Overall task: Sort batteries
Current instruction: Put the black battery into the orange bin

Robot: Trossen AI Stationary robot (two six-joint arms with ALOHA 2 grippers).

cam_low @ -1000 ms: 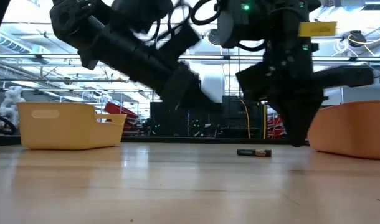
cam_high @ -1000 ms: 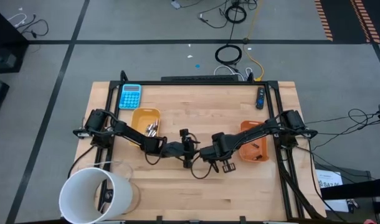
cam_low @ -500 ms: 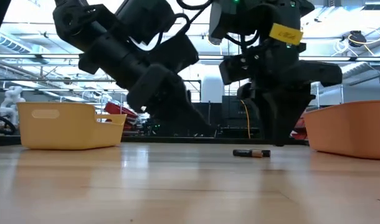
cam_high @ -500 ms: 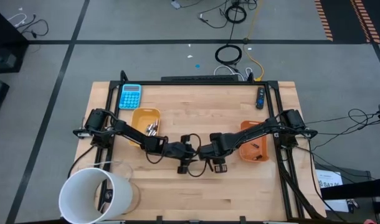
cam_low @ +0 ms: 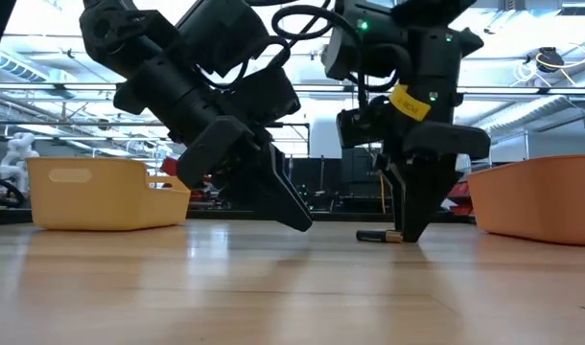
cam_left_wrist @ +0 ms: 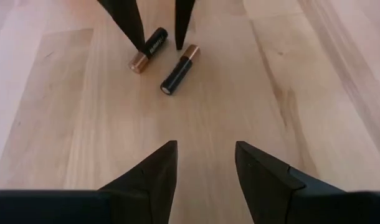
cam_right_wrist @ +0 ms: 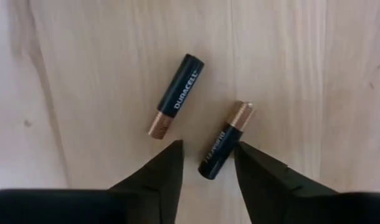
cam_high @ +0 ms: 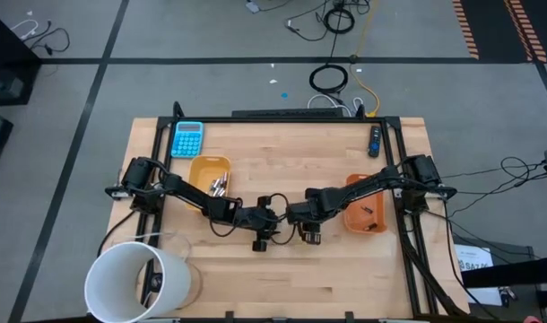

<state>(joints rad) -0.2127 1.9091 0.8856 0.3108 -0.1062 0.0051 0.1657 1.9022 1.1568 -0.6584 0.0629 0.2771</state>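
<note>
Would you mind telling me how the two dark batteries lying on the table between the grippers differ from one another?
The first battery lies clear of the right gripper, while the second battery sits with one end between its open fingers. They point in opposite directions, nearly parallel. On the first battery the DURACELL lettering reads clearly, on the second it shows only faintly. Both are black with a copper end and lie flat on the wood.
</note>
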